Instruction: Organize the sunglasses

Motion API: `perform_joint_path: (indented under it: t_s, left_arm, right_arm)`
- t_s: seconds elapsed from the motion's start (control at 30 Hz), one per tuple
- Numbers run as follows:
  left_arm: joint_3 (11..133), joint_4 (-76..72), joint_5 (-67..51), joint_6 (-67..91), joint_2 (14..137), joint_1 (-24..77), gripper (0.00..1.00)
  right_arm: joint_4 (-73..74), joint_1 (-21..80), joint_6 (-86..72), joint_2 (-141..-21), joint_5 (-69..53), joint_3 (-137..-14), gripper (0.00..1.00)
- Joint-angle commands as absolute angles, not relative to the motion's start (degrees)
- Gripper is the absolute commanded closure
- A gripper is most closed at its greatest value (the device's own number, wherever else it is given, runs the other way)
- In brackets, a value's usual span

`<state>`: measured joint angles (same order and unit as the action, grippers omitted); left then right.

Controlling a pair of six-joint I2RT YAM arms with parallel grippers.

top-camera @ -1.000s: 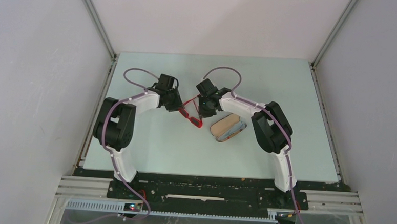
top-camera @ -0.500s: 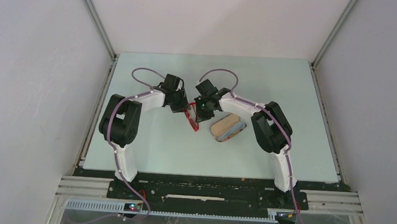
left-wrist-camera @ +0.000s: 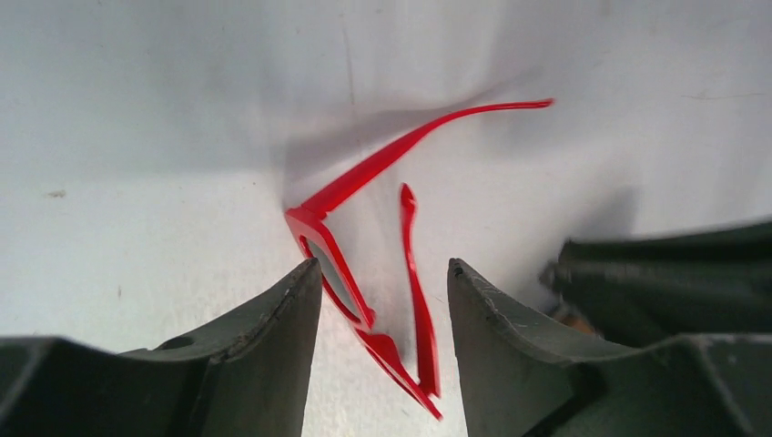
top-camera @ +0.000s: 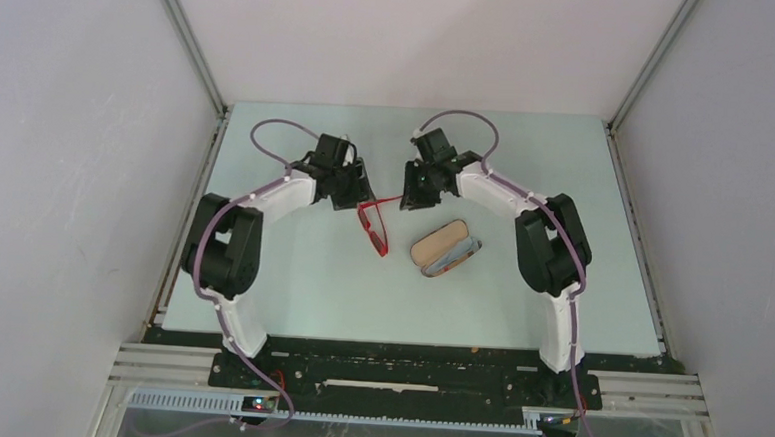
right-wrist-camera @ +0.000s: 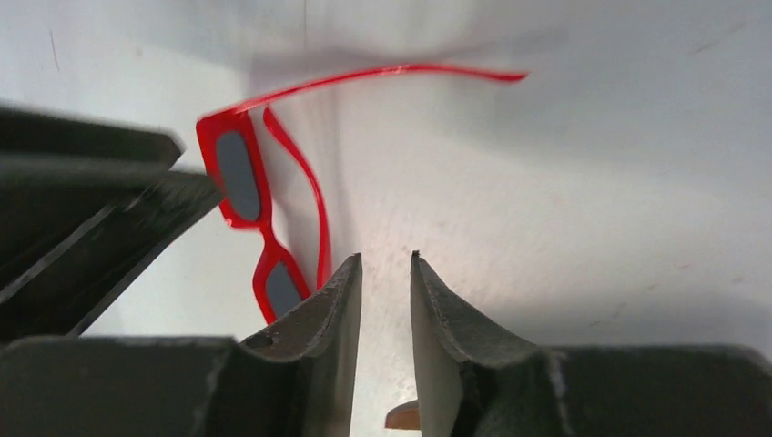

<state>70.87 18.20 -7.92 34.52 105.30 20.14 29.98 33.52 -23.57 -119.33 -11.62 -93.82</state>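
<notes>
**Q:** Where are the red sunglasses [top-camera: 373,228]?

**A:** They lie on the pale table [top-camera: 290,274], between the two claws. The left claw [left-wrist-camera: 382,269] is spread wide, with the frame and its folded arm below and beyond its fingers, and it grips nothing. The right claw [right-wrist-camera: 382,259] has its jaws narrowly apart and empty, just beside the frame.

**Q:** How far along is the tidying?

**A:** Probably midway. One arm is folded and the other sticks out. The brown glasses case [top-camera: 445,253] lies apart, on the right claw's near side, and the sunglasses are not in it.
</notes>
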Motion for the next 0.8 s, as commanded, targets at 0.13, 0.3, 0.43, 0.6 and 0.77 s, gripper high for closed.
perform_joint_path:
  t_s: [0.13, 0.3, 0.43, 0.6, 0.77]
  left_arm:
    - [64.08, 19.75, -6.08, 36.75, 90.47, 20.39, 0.42]
    - [57.97, 19.26, -8.75, 37.88, 90.20, 20.46, 0.44]
    - [53.23, 16.54, -8.97, 39.36, 90.71, 20.56, 0.47]
    - [51.98, 15.21, -9.01, 39.42, 92.36, 20.72, 0.48]
    - [53.61, 14.75, -8.21, 39.54, 96.51, 20.92, 0.49]
  right_arm:
    - [38.88, 32.25, -20.67, -132.90, -5.05, -119.38, 0.71]
    - [41.74, 32.06, -20.88, -141.49, -3.85, -132.69, 0.70]
    - [40.62, 31.48, -22.28, -144.21, -4.58, -135.61, 0.70]
    - [40.50, 31.38, -22.13, -145.40, -4.73, -135.52, 0.71]
    - [41.20, 31.42, -21.36, -144.48, -5.64, -132.50, 0.73]
